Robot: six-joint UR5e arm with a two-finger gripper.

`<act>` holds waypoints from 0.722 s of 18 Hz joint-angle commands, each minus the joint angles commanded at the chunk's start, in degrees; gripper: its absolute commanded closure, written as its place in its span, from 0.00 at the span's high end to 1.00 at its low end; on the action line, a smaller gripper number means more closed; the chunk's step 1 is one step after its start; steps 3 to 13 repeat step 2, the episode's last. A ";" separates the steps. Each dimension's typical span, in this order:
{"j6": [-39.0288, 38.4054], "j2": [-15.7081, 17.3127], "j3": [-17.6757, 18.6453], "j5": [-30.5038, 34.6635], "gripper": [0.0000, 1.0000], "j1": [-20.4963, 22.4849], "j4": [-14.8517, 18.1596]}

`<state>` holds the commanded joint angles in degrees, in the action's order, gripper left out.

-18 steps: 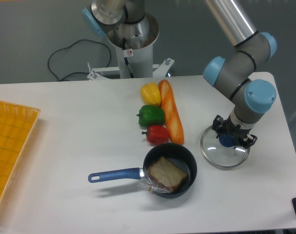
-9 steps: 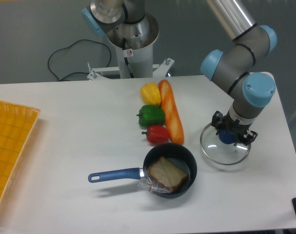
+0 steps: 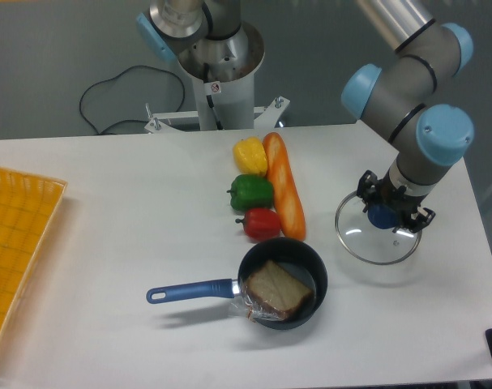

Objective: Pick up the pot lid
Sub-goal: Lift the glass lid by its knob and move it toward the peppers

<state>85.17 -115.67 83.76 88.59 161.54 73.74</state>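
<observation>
Camera view: the claw (image 3: 385,212) grasps the pot lid (image 3: 377,245) by its top, tilted at two o'clock from the pan (image 3: 301,258). Gripping is done; lifting off the desk (image 3: 108,243) appears begun, leaving clear elevation.

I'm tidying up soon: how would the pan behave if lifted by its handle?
The pan would probably feel front-heavy, its wide bowl being beyond the blue handle. The brown item inside might slide, as nothing visible holds it down.
</observation>
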 joint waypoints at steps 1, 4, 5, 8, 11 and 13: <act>0.00 0.18 0.00 0.00 0.53 0.00 0.00; 0.00 0.27 0.00 0.00 0.53 -0.09 0.00; 0.00 0.27 0.00 0.00 0.53 -0.09 0.00; 0.00 0.27 0.00 0.00 0.53 -0.09 0.00; 0.00 0.27 0.00 0.00 0.53 -0.09 0.00; 0.00 0.27 0.00 0.00 0.53 -0.09 0.00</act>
